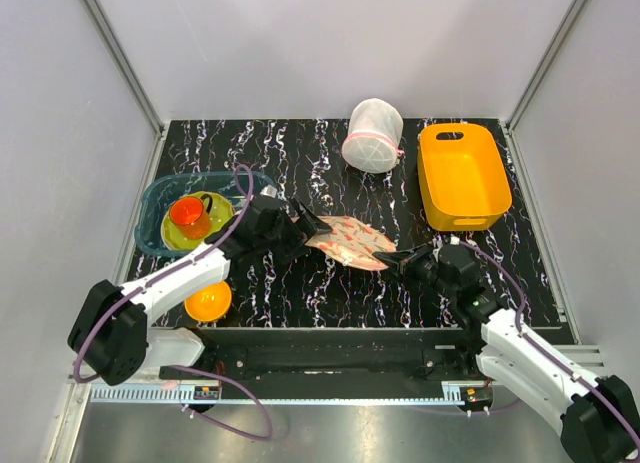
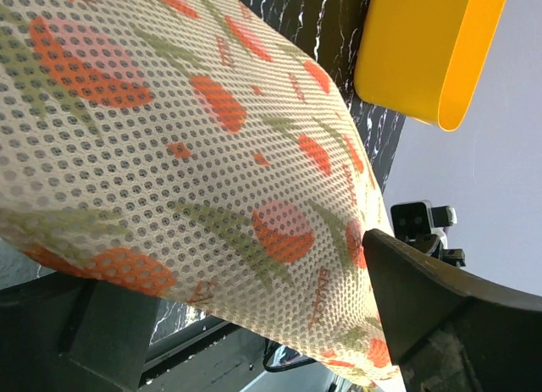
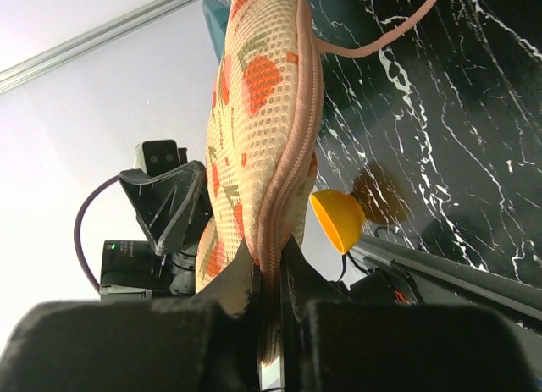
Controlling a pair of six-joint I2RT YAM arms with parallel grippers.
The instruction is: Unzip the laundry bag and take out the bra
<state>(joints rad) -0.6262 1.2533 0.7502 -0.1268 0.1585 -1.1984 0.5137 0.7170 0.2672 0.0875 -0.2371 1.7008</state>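
overhead, your laundry bag (image 1: 350, 243) spans lengthwise from the left gripper (image 1: 312, 225) to the right gripper (image 1: 402, 257), one at each end. left wrist: its fingers (image 2: 428, 303) straddle the mesh widely, and you can't tell if they grip. right wrist: jaws pinch the pink edging (image 3: 286, 197), seam running straight away. bra unseen.

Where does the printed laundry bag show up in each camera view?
Top external: laundry bag at picture centre.
Left wrist: its mesh fills most of the frame.
Right wrist: centre, seen edge-on, running upward.
Shared landmark: black marbled table.
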